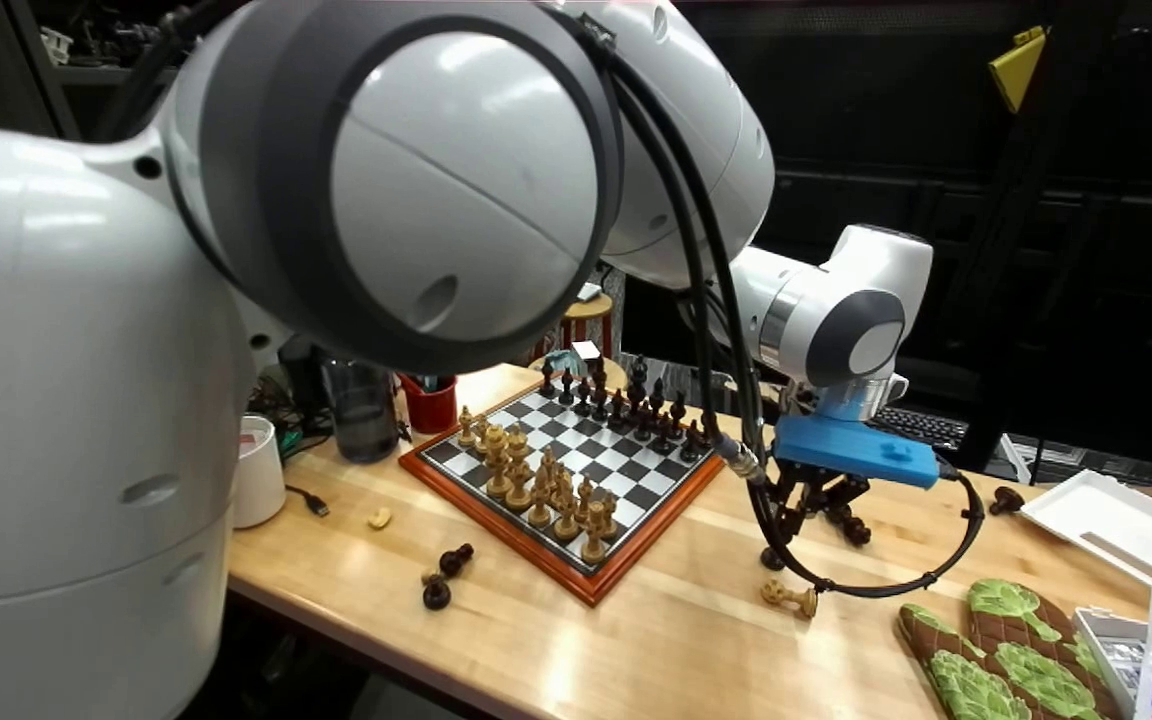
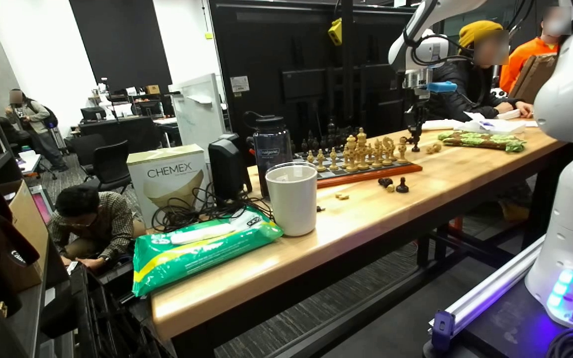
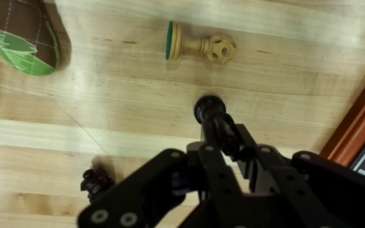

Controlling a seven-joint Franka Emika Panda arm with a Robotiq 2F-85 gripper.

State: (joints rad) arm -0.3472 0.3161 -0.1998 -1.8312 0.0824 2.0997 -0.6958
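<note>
**Claw [image 3: 226, 136] pinching a dark chess piece [image 3: 218, 120], foot downward**

Wrist view: the fingers [image 3: 246, 136] press on the dark chess piece from both sides at its upper part, and its long axis runs roughly in line with them, the round foot reaching out past the tips. Toward the top of that view, apart from it, a pale chess piece [image 3: 201, 46] lies on its side; its length runs crosswise, green-bottomed foot to the left, pierced head to the right. A second dark piece [image 3: 96, 183] sits at lower left, partly covered by the claw, and the chessboard's frame [image 3: 364, 123] slants along the right edge.

In an exterior view, the dark chess piece [image 1: 773, 559] shows below the claw, its foot near the fallen pale chess piece, both outside the frame.

In an exterior view, it [image 2: 415, 147] is about upright under the fingertips, with a leaf-patterned mitt [image 2: 483, 141] farther right, past the pale chess piece. Whether the foot touches the tabletop [image 2: 445, 164] cannot be told.
</note>
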